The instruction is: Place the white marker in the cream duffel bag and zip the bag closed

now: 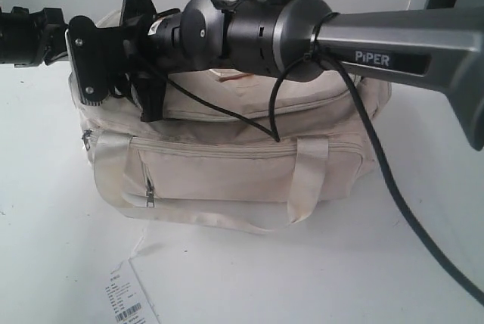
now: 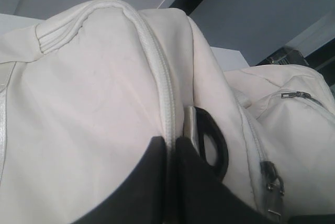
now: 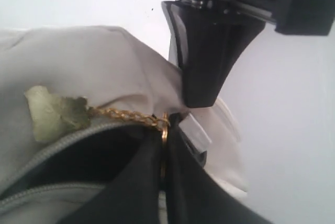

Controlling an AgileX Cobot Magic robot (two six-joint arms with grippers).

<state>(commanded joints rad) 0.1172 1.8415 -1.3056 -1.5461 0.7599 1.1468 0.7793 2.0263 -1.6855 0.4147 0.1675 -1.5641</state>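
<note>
Between my right jaws, pressed together, sits the gold ring [image 3: 164,124] of the zip pull on the cream bag [image 1: 227,165]. Risk: the thin ring slips free, or its chain [image 3: 123,114] snaps, if I drag at an angle. Beyond, the zip [image 3: 57,150] gapes over dark lining, and slack cloth could snag. Farther off, my left jaws pinch the end seam [image 2: 166,103]; losing it would let the bag slide on the tabletop [image 1: 393,263]. Marker not visible; judged inside.

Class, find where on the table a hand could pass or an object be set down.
Free: the table in front of the cream duffel bag, between the paper tag and the black cable; also the strip left of the bag in the exterior view. Crowded: over the bag's top, spanned by the right arm.
</note>
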